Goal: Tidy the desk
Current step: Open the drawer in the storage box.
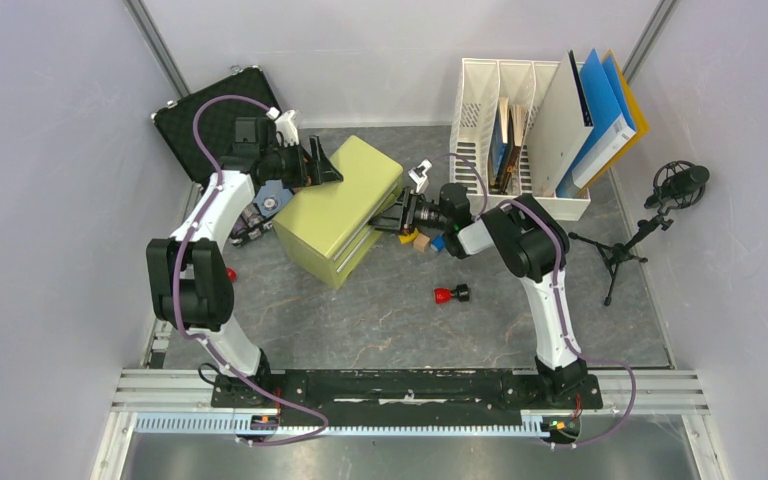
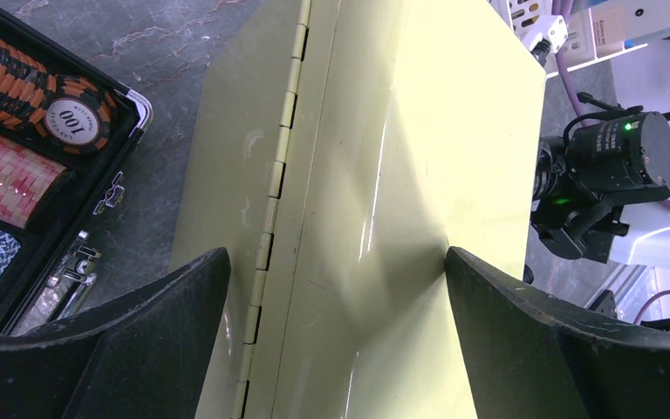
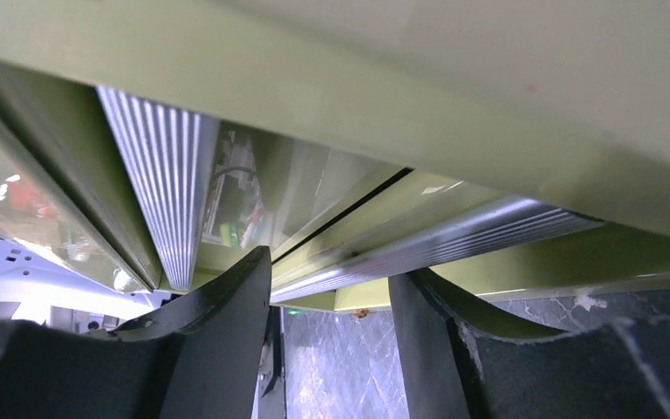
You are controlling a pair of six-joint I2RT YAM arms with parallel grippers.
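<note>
The desk is a dark grey marbled surface. A yellow-green drawer cabinet stands askew on it at the middle back. My left gripper is open at the cabinet's back left edge. In the left wrist view the gripper spans the cabinet's hinged panel, with the right fingertip touching it. My right gripper is at the cabinet's drawer front. In the right wrist view the gripper is open, with its tips just under a ribbed metal drawer handle that runs across them.
An open poker chip case lies at the back left. A white file holder with books and blue and yellow folders stands at the back right, beside a microphone on a tripod. Small coloured blocks and a red-and-black item lie near the cabinet.
</note>
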